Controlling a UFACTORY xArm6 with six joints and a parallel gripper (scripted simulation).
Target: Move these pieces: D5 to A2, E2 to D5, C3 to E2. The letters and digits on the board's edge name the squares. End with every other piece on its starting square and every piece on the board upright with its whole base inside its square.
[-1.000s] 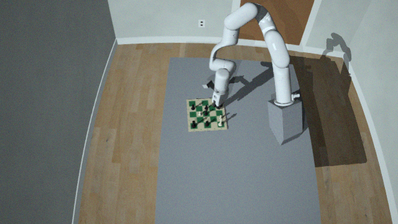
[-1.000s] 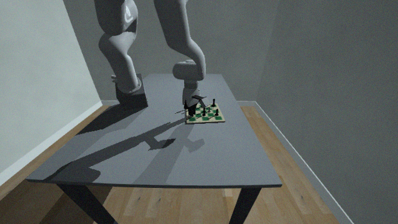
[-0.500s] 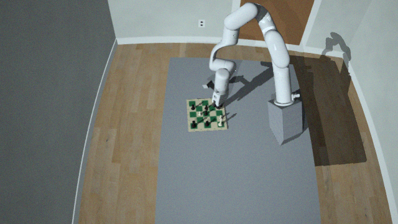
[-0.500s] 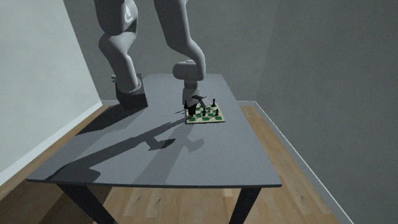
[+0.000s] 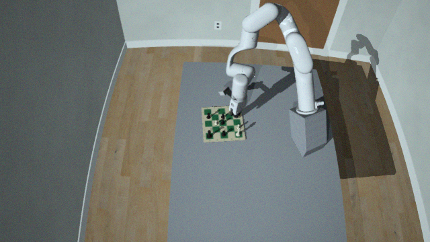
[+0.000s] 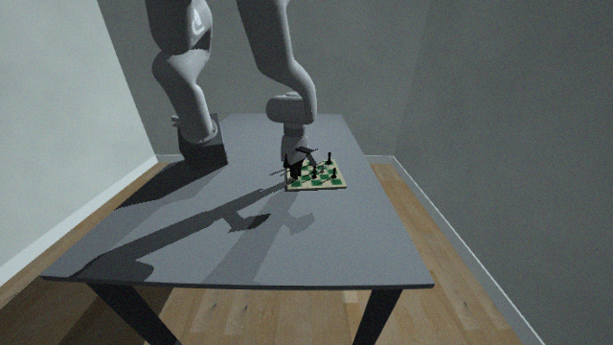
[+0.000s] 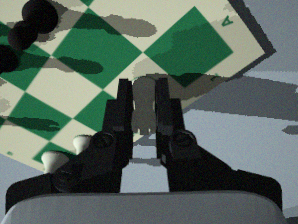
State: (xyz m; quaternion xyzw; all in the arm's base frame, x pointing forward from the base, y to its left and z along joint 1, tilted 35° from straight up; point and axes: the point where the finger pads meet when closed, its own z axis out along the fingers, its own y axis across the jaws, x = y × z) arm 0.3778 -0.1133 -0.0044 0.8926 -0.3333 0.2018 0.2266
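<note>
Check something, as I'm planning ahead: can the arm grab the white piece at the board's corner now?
Probably not: its gripper has a grey piece between its fingers, though the white piece looks reachable.

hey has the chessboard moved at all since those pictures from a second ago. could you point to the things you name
No. Judged against the arm's gray base block (image 5: pixel 297 134) (image 6: pixel 217 155), the chessboard (image 5: pixel 203 132) (image 6: pixel 342 187) (image 7: pixel 267 52) sits in the same place in the top and exterior views.
</note>
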